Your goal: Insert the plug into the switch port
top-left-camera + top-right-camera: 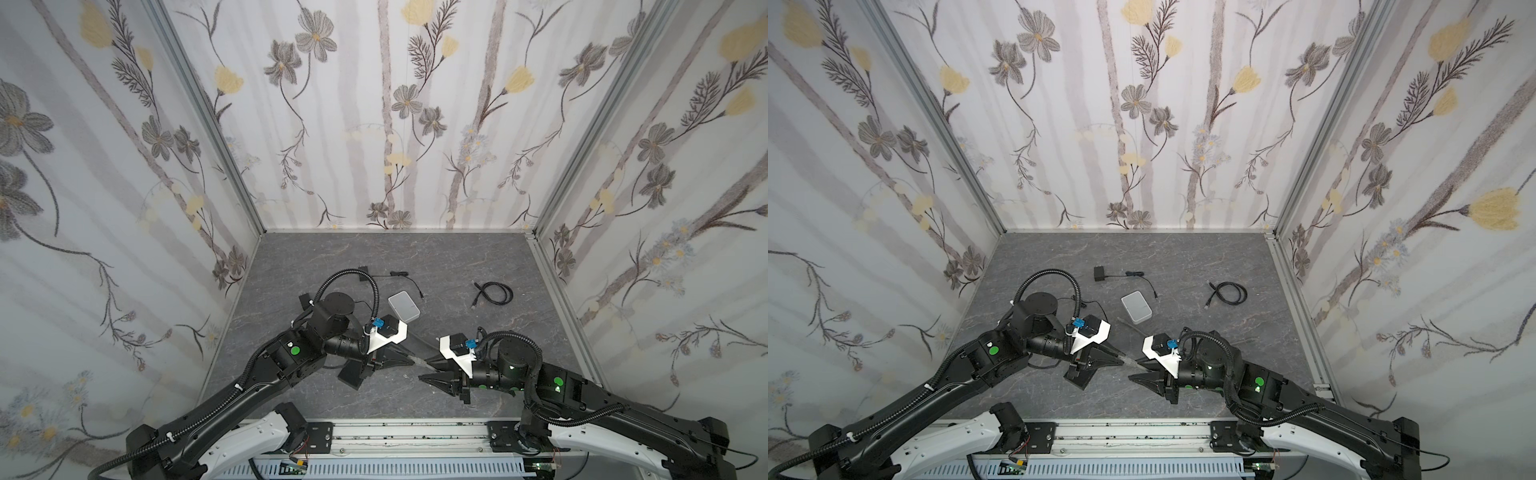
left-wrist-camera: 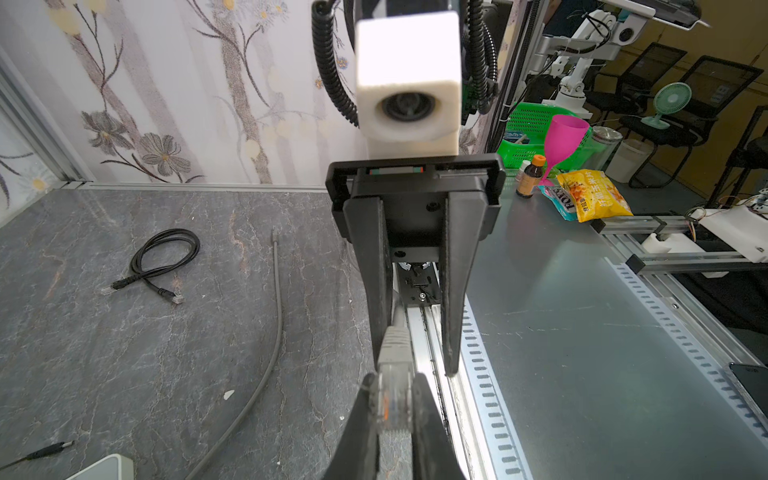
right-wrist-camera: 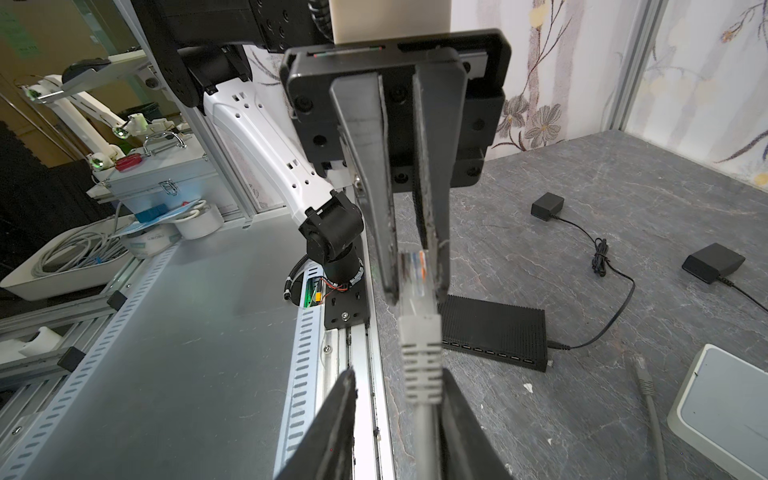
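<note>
Grey-booted plug (image 3: 415, 299) is hanging between the arms, its long axis running from one end effector to the other. Left end effector (image 2: 392, 397) is clamping the clear tip; right end effector (image 3: 397, 382) is standing apart around the cable behind the boot. Black switch (image 3: 494, 328) is lying on the tabletop (image 3: 623, 187) just beside the left end effector, port row facing the right arm. Beyond the tabletop, a blue packet (image 2: 557, 201) is showing "FOX'S".

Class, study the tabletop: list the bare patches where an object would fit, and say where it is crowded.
Bare: the strip along the back wall beyond the coiled cable; the near strip by the rail. Crowded: left-centre, around the white box and adapter.
</note>
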